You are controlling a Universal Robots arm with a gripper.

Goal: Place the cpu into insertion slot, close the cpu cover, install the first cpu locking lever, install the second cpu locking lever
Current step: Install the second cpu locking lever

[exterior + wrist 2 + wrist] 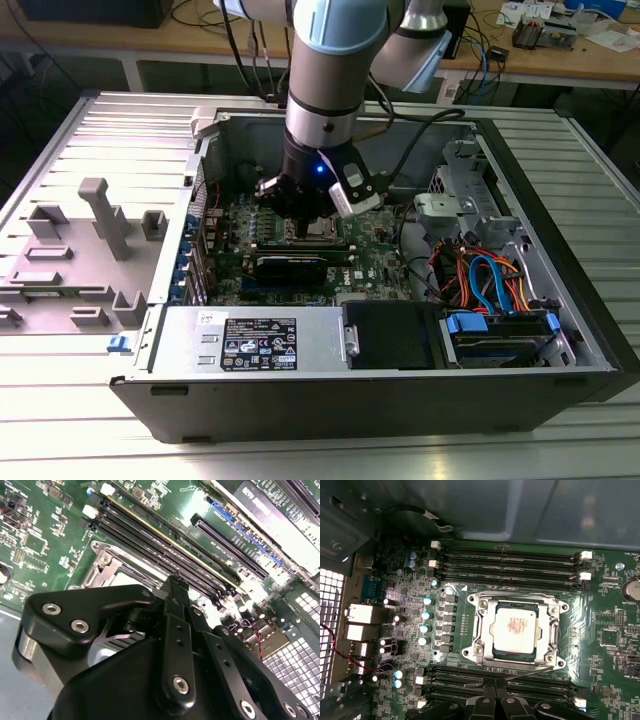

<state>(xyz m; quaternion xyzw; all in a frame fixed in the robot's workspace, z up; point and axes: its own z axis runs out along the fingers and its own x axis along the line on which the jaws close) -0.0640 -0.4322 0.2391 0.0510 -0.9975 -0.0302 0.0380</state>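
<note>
The cpu (515, 628), a silver-grey square chip, lies flat in the insertion slot (555, 611) on the green motherboard. The cpu cover (482, 625), a silvery frame with a central window, is folded down around the chip. One thin wire locking lever (530, 671) lies slanted along the socket edge closest to my fingers. My gripper (495, 692) hovers just beside that edge with its black fingers together and nothing visibly held. In the exterior view the gripper (300, 215) reaches down into the open computer case right at the socket (322, 232). In the second wrist view the fingertips (175, 587) sit by the socket corner (107, 567).
Long black memory slots (510, 562) flank the socket on two sides. A black graphics card (290, 265) lies just in front of the gripper. The power supply (260, 340), drive bay cables (490, 280) and case walls hem in the board. A grey fixture (100, 220) stands outside on the exterior view's left.
</note>
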